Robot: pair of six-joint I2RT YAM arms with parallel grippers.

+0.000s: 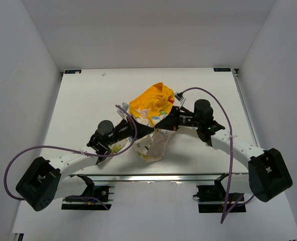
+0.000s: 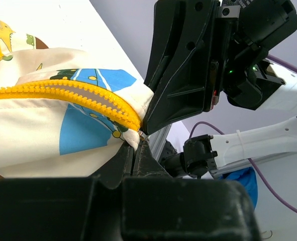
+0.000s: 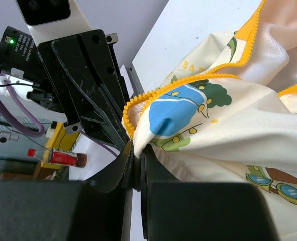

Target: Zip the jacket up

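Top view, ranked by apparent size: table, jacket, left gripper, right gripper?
Largest to smallest:
1. the table
2. the jacket, bunched up mid-table
3. the left gripper and right gripper, which look alike in size, so I leave them unranked.

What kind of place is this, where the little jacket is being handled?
Probably a robotics lab test cell: a white table boxed in by plain white walls, a left arm and right arm bolted at its near edge, and purple cables trailing.
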